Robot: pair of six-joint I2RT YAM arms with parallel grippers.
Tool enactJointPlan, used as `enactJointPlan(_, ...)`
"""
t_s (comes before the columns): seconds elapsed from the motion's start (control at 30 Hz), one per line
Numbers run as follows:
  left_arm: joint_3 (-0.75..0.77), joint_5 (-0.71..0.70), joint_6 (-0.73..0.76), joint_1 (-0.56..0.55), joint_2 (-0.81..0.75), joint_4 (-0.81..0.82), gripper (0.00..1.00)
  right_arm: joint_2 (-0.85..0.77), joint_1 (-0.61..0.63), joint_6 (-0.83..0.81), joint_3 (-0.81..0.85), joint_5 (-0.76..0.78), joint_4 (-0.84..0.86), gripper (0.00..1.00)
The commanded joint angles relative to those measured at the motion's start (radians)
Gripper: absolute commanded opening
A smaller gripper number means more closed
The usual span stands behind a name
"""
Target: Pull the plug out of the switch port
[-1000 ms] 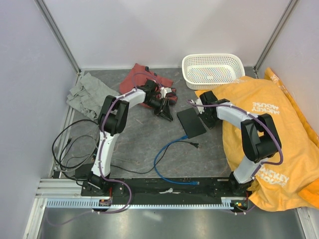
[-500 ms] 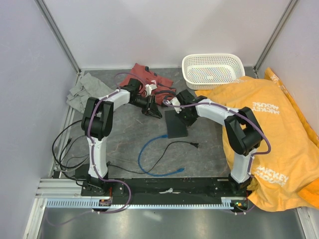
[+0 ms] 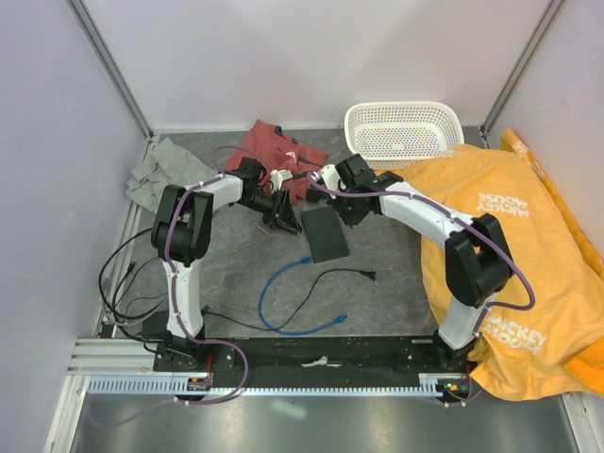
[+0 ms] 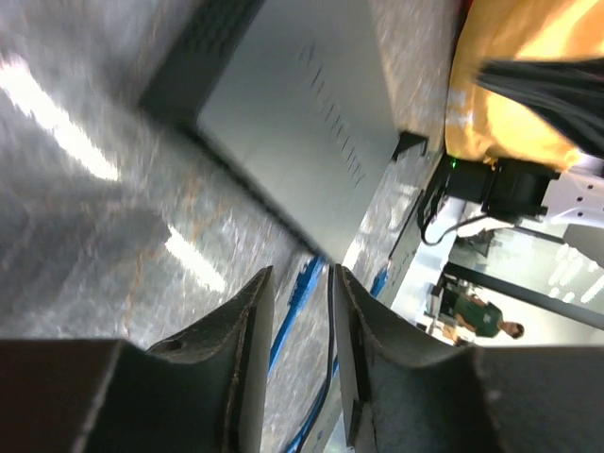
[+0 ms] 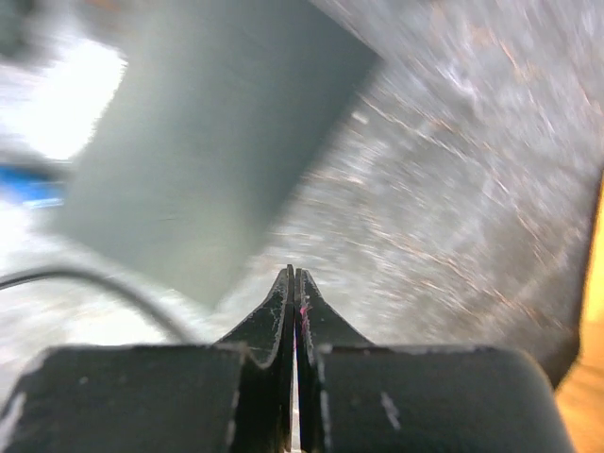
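left gripper [image 4: 301,271] parted, empty; right gripper [image 5: 293,276] closed, empty — unheld switch [image 3: 324,234] could drag along with the blue cable [image 4: 304,285]

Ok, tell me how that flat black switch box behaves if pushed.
The flat matte black rectangular switch looks rigid and thin, so tipping seems unlikely. Lying flat on the smooth grey tabletop, it will probably slide. The floppy blue cable at its edge may trail along.
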Motion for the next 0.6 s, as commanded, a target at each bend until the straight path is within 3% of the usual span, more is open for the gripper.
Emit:
enactJointPlan(0.0,-0.064,0.040,0.059,-0.008,-0.055,-0.011,0.40,-0.069,0.005,0.026,-0.009,-0.258,0.000,0.00)
enactJointPlan(0.57,-0.144,0.008,0.071,-0.094,-0.043,0.048,0.41,0.061,0.010,0.046,-0.023,-0.263,0.025,0.00)
